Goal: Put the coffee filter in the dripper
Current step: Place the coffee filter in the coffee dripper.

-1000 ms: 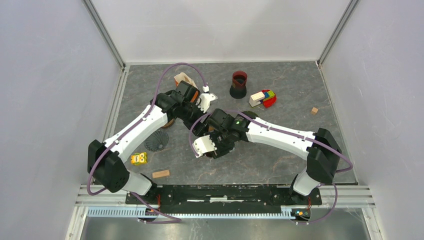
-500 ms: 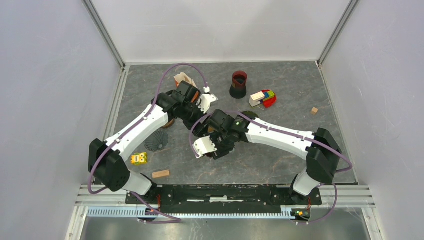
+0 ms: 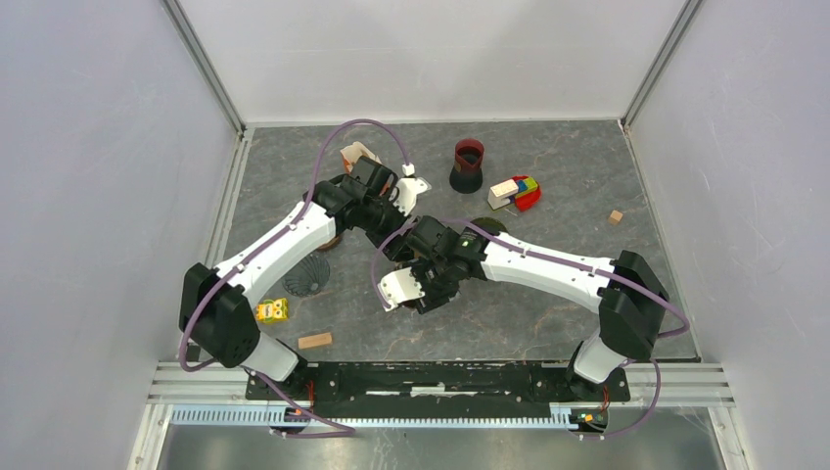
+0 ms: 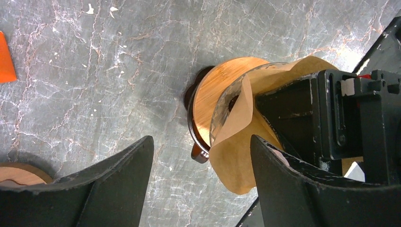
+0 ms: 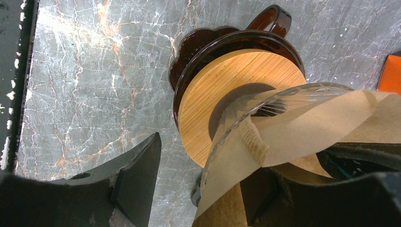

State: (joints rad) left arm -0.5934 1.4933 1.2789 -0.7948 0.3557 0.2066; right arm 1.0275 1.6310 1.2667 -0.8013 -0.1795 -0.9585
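The dripper [image 5: 222, 90] is a glass cone in a bamboo collar on a dark brown base with a handle [image 5: 269, 16]. The brown paper coffee filter [image 5: 302, 132] sits in the cone and drapes over its glass rim [image 5: 227, 127]. My right gripper [image 5: 203, 189] is open, its jaws straddling that rim, with a filter flap lying against the right finger. My left gripper [image 4: 203, 189] is open too, beside the dripper [image 4: 217, 94], and the filter's lower edge [image 4: 236, 161] hangs just inside its right finger. In the top view both grippers, left [image 3: 391, 211] and right [image 3: 416, 279], meet mid-table and hide the dripper.
A dark red cup on a black stand [image 3: 468, 162] and coloured blocks [image 3: 516, 192] sit behind. A small wood cube [image 3: 615, 216] lies at the right. A black ribbed cone [image 3: 305, 276], yellow toy [image 3: 272, 310] and wood block [image 3: 315, 340] lie at the left.
The left arm has crept slightly toward the back right and its jaws have widened a little. The right arm has hardly moved.
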